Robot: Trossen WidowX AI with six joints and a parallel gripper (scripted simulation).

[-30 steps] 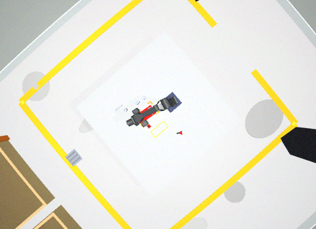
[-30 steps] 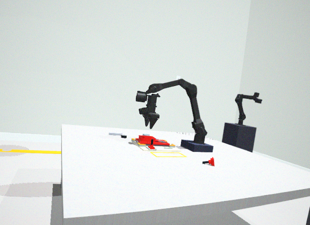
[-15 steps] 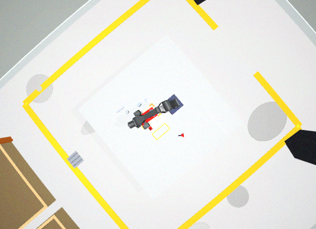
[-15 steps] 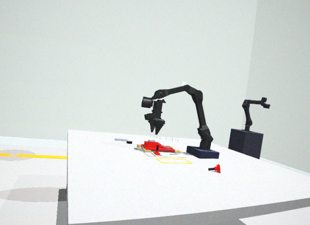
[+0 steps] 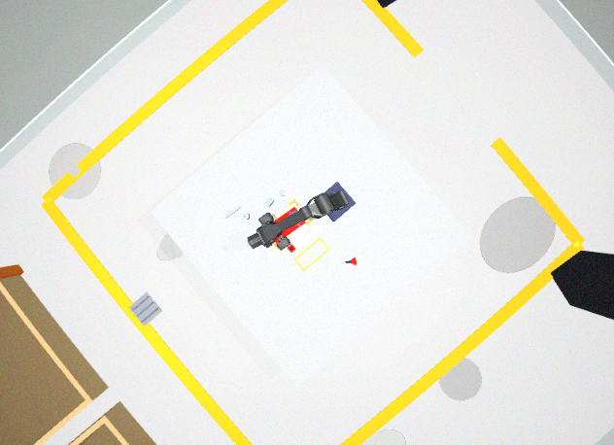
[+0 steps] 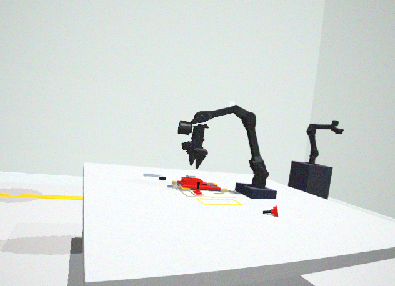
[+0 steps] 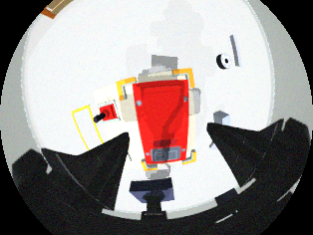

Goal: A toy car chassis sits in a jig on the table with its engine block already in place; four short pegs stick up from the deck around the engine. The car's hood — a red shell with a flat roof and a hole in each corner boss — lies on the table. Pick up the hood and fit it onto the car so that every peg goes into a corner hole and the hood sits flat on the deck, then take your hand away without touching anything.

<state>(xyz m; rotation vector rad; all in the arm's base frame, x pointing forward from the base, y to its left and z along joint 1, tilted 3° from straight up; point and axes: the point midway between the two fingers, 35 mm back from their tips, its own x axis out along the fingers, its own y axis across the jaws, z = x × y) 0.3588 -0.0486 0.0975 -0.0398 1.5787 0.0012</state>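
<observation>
The hood (image 6: pixel 190 182) (image 7: pixel 161 107), a red shell with a flat roof, sits on the car in the jig, over the end away from the arm's base. It looks level. The red chassis deck (image 6: pixel 212 187) shows beyond it. Yellow corner pieces of the jig (image 6: pixel 224 190) (image 7: pixel 189 72) surround the car. Small grey dots show along the red body's edges in the wrist view; whether each peg is in its hole is too small to tell. The engine block is hidden. My gripper (image 6: pixel 194 166) (image 7: pixel 169 130) is open and empty, well above the hood and touching nothing.
Beside the jig stands a red piece with a black stem (image 5: pixel 291 248) (image 6: pixel 197 192) (image 7: pixel 107 112), near a yellow outlined rectangle (image 5: pixel 316 259). A similar red piece (image 5: pixel 352 261) (image 6: pixel 275 211) lies farther off. A wheel (image 7: pixel 224 61), a grey bar (image 7: pixel 235 51) and a grey block (image 7: pixel 221 117) lie opposite.
</observation>
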